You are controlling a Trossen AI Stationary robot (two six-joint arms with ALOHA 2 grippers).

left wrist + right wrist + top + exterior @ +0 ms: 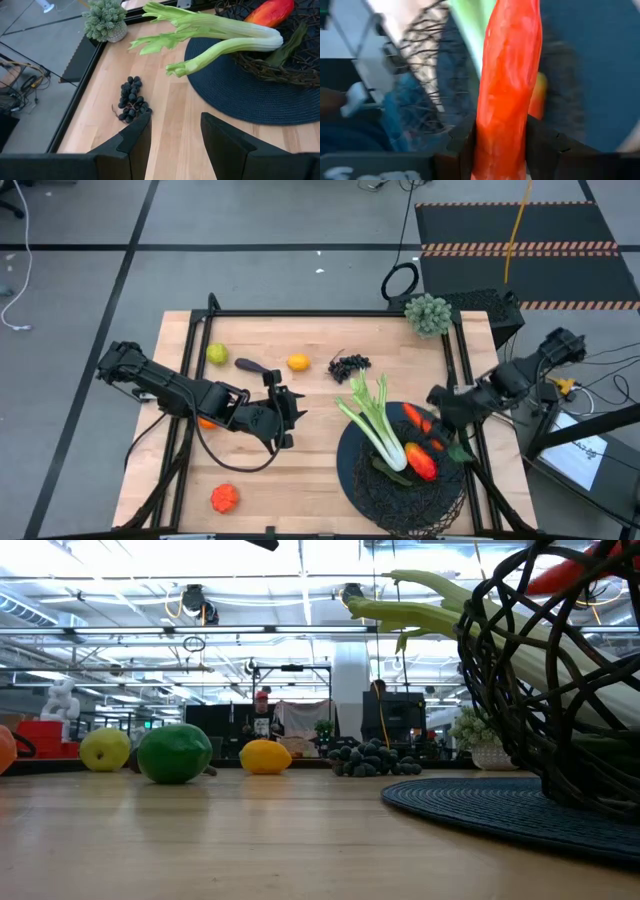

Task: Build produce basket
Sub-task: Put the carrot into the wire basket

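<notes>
Over the basket (pixel 400 490) near the tabletop's right edge, right hand (pixel 500 150) clamps a long red-orange produce piece (pixel 507 80). Left hand (pixel 175 142) mid-tabletop, part open, empty, near grapes (pixel 131 99).

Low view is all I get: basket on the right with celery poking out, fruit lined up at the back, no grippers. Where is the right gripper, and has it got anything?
Observer: The right gripper is at the rim of the basket, shut on a long red-orange piece.
Operator: And the left one?
Observer: The left gripper is open and empty over bare table, pointing towards the grapes.
Operator: Any produce I can't see?
Observer: One red-orange fruit lies alone by the table edge at the bottom of the high view, on the left arm's side.
</notes>
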